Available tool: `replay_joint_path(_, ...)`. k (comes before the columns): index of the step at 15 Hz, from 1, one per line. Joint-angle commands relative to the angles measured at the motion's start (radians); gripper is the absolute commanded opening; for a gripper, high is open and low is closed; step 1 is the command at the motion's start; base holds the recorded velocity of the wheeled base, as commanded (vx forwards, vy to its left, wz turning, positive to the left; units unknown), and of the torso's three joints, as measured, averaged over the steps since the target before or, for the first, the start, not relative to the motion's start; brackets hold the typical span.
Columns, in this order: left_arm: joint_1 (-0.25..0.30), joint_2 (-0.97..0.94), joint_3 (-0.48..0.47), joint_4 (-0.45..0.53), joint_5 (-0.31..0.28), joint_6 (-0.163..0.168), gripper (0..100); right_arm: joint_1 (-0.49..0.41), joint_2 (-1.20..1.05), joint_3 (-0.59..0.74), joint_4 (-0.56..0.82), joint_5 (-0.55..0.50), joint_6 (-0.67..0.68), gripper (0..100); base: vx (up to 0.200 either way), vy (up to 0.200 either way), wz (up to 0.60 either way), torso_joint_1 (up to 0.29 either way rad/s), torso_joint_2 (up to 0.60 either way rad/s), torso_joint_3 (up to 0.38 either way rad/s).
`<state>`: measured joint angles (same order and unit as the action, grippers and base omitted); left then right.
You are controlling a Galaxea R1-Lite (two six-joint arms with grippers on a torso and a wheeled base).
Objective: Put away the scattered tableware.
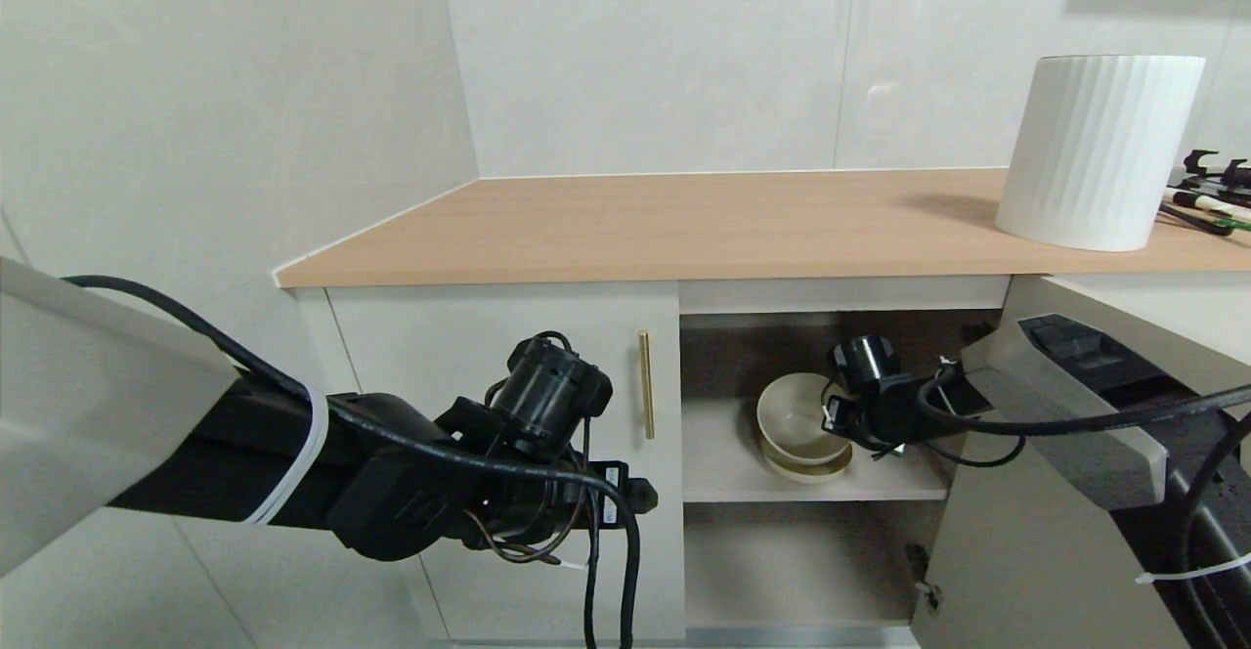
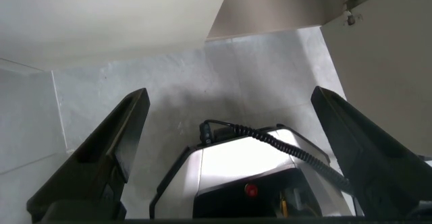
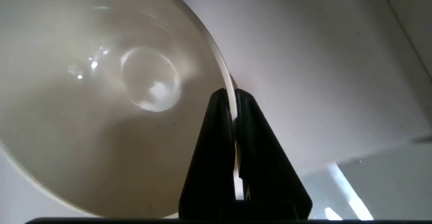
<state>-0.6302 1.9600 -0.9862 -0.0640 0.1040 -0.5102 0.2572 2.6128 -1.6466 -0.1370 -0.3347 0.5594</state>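
Open cupboard shelf (image 1: 718, 468), bowl (image 3: 101, 96) rim seemingly between right fingers (image 3: 266, 156)

The round glossy cream bowl (image 1: 794, 417) inside the white cabinet (image 1: 489, 356) is plain, with no pattern. The shallow dish (image 1: 809, 473) beneath it is a yellower beige. Both the right claw (image 3: 234, 109) and the left claw (image 2: 229, 106) are matte black. Above the cabinet, the table (image 1: 635, 224) shows pale wood grain. The tall white container (image 1: 1100, 146) has fine vertical ribbing. The cabinet's slim handle (image 1: 645, 383) is brass-gold.
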Motion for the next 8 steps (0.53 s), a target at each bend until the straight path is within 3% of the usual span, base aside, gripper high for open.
replay_joint_path(1, 0.001, 0.000, 0.000, 0.000, 0.000, -0.001, 100, 0.007, -0.066, 0.057, 0.000, 0.006, 0.004, 0, 0.000, 0.000, 0.00, 0.000, 0.00, 0.000)
replay_joint_path(8, 0.003, -0.001, 0.000, 0.000, 0.000, -0.001, 100, 0.008, -0.065, 0.071, 0.002, 0.011, 0.004, 0, 0.000, 0.000, 0.00, 0.000, 0.00, 0.000)
